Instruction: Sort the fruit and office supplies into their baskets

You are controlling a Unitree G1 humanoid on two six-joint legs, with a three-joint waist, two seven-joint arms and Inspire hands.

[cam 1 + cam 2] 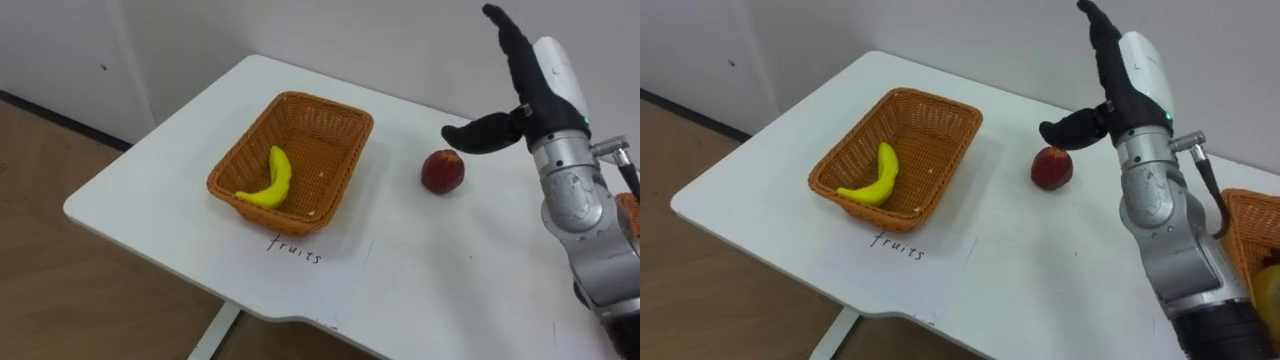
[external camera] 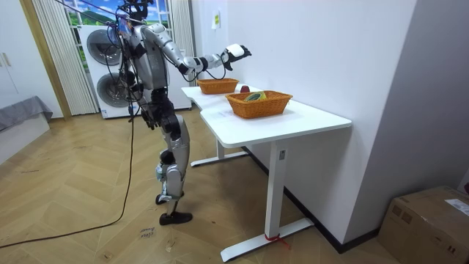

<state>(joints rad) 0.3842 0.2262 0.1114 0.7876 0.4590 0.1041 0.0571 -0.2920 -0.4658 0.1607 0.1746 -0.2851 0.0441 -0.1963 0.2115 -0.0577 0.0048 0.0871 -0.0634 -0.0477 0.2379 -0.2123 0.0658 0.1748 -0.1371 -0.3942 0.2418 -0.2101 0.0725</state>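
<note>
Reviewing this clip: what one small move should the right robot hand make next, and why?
Probably lower the right robot hand onto the round red apple and curl its fingers round it. The hand hangs open just above and behind the apple, holding nothing. The apple sits on the white table, outside the brown wicker basket with the handwritten fruits label, where the yellow banana already lies.

Worktop (image 1: 140, 195) viewed close from above by both eye views, slightly offset. Same worktop, whole robot taken from afar by room view.
</note>
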